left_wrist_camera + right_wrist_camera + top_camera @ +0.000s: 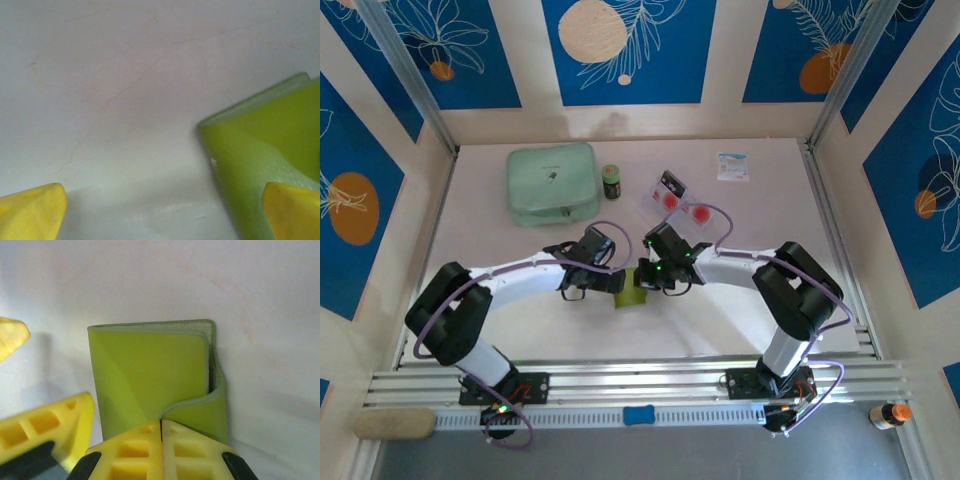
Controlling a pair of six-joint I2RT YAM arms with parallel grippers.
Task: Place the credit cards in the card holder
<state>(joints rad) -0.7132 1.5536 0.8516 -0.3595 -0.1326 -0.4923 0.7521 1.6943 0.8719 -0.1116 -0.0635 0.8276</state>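
Note:
The olive-green card holder (pixel 630 296) lies folded shut on the white table between my two grippers. In the right wrist view its snap tab (pixel 200 407) curves into the seam of my right gripper (pixel 161 432), whose jaws are pressed together on the tab at the holder's near edge (pixel 150 375). My left gripper (pixel 162 215) is open and low over the table. One yellow fingertip (pixel 292 210) is over the holder's corner (pixel 260 150), the other (pixel 30 210) over bare table. White credit cards with red circles (pixel 672 200) lie in a clear tray behind the right gripper (pixel 647 277).
A large mint-green zip case (pixel 552 182) sits at the back left with a small dark jar (pixel 611 180) beside it. A white packet (pixel 733 166) lies at the back right. The left gripper's fingers (pixel 50 435) crowd the holder's left side.

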